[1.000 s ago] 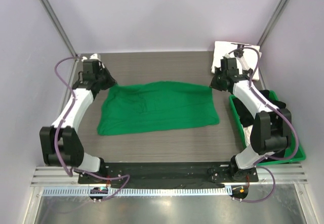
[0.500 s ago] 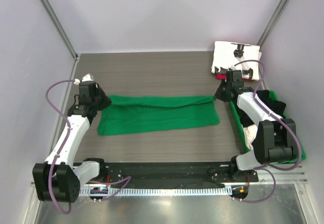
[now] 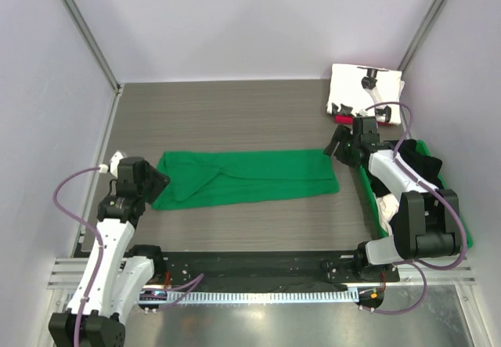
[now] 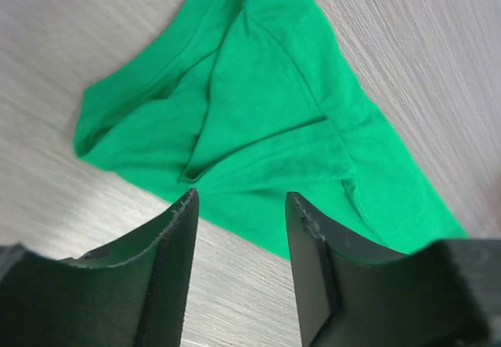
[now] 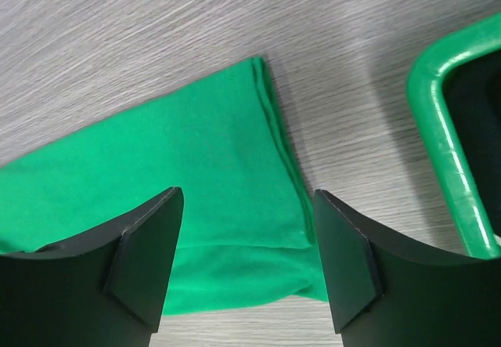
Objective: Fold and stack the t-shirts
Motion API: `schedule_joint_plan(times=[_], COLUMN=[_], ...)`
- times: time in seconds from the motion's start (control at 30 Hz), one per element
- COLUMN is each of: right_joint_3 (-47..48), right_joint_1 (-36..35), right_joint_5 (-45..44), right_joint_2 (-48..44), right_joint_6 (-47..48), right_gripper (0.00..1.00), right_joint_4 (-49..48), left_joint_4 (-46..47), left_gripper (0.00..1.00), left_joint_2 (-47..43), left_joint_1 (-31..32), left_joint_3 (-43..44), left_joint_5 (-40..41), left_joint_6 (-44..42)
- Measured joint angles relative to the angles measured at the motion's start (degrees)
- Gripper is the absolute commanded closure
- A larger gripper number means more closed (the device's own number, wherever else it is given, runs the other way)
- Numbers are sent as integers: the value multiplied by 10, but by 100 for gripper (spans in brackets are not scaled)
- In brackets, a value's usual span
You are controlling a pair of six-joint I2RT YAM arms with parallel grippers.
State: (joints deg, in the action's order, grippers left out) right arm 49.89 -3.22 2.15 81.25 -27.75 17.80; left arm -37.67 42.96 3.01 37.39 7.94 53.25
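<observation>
At the left of the overhead view, the left gripper [image 3: 155, 181] hangs just off the left end of the green t-shirt [image 3: 246, 177], its jaws parted and empty; its wrist camera shows the bunched sleeve and hem below. The shirt lies across the middle of the table [image 3: 235, 112] as a long band, apparently folded once lengthwise, so the crosswise fold looks like the step in hand. That would call for pinching both layers at one short end and carrying them over to the other. At the right end, the right gripper [image 3: 335, 145] hovers with its jaws wide and holding nothing, above a neat doubled edge. Bare tabletop fills the upper centre. Room is tighter on the right, where the green bin [image 3: 462, 237] sits near the shirt's end, below the folded white t-shirt [image 3: 352, 88] in the upper right corner.
</observation>
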Motion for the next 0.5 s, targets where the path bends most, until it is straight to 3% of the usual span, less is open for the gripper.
schedule_joint_plan(times=[0.23,0.5], right_joint_3=[26,71], right_joint_1=[-6,-52], right_joint_5=[60,110], right_joint_2=[8,131], right_joint_6=[-5,-7], right_gripper=[30,34], right_joint_4=[-1,-29], left_joint_4=[-4,103], left_gripper=[51,57], left_joint_2=[-32,221], left_joint_1=[2,39], left_joint_3=[-23,-14], left_joint_5=[15,-6], left_joint_6=[25,21])
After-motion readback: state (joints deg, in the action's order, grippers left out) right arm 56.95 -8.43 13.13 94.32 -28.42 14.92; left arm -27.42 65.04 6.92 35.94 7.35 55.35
